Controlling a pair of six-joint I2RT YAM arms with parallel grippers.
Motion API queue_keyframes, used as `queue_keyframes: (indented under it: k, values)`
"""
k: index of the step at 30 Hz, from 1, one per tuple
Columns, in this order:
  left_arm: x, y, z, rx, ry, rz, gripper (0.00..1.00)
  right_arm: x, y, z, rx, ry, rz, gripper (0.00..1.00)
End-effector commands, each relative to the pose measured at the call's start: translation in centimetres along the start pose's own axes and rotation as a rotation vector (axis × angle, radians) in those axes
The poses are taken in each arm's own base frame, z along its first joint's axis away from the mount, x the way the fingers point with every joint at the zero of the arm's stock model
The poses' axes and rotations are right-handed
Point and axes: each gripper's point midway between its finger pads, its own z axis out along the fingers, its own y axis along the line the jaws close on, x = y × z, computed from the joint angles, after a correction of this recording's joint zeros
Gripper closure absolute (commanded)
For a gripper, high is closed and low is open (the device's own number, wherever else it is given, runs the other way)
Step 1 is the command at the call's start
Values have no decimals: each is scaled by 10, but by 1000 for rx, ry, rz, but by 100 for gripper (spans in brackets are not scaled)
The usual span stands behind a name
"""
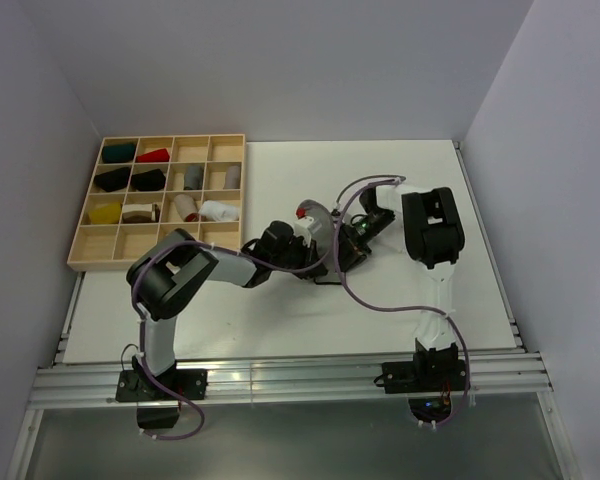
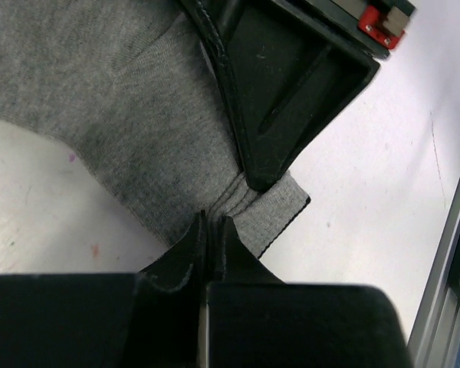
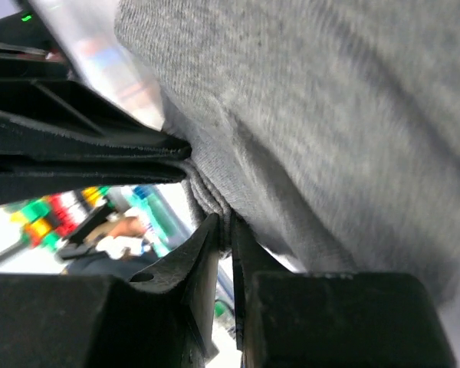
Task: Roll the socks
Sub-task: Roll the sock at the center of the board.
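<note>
Far left: a wooden tray [image 1: 80,262] sits at the table's [image 1: 400,180] left edge. Small cloth bundles [image 1: 152,156] lie in several of its compartments, well apart from the work.

Left gripper [image 2: 207,224]: reaching in to mid-table, jaws pinched tight on a fold at the edge of the grey sock [image 2: 100,100].

Grey sock: lies flat on the table at the middle, between the two arms. A ribbed end band pokes out just beside the pinch.

Long axis: from the pinch the sock's body runs away from the left fingertips, up and to the left in that wrist's view, so its length lies ahead of that gripper, not under it.

Right gripper [image 3: 224,224]: comes in from the opposite side, jaws clamped narrow on the same gathered fold, its tips almost touching the left pair.

Nearer arm: neither, since both grip the one spot at the banded end.

Coming move, as I judge it: the roll would have to travel from this held end along the body, so the free length must stay flat.

White sock: bundled in a compartment of the tray.
</note>
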Motion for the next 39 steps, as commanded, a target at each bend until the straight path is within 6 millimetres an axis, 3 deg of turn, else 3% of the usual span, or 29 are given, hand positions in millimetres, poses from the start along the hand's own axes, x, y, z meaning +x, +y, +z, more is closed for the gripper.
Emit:
queue_keyframes:
  k: [1, 7, 13, 18, 24, 27, 28, 29, 32, 33, 39]
  values:
    - [43, 22, 3, -140, 166, -85, 100, -19, -10, -19, 170, -104, -108, 83]
    - [68, 33, -5, -261, 326, -215, 100, -32, -7, -48, 332, -225, -224, 74]
    - [82, 23, -16, -279, 429, -329, 100, -41, 3, -76, 453, -348, -337, 64]
    - [86, 9, -23, -263, 503, -402, 99, -33, 18, -95, 530, -432, -481, 62]
    - [94, -5, -31, -212, 593, -490, 100, -12, 36, -103, 580, -491, -727, 61]
    - [101, -9, -35, -174, 649, -540, 100, -2, 38, -97, 616, -485, -855, 59]
    - [103, -8, -35, -173, 663, -550, 100, 0, 47, -100, 639, -505, -917, 59]
    - [105, -9, -36, -166, 673, -555, 100, 8, 43, -89, 660, -471, -946, 58]
    - [109, -9, -41, -161, 707, -581, 100, 18, 44, -80, 757, -456, -1068, 54]
    - [109, -7, -43, -162, 709, -590, 100, 22, 50, -66, 759, -429, -1130, 54]
    - [111, 1, -52, -180, 747, -614, 100, 37, 65, -29, 731, -356, -1259, 45]
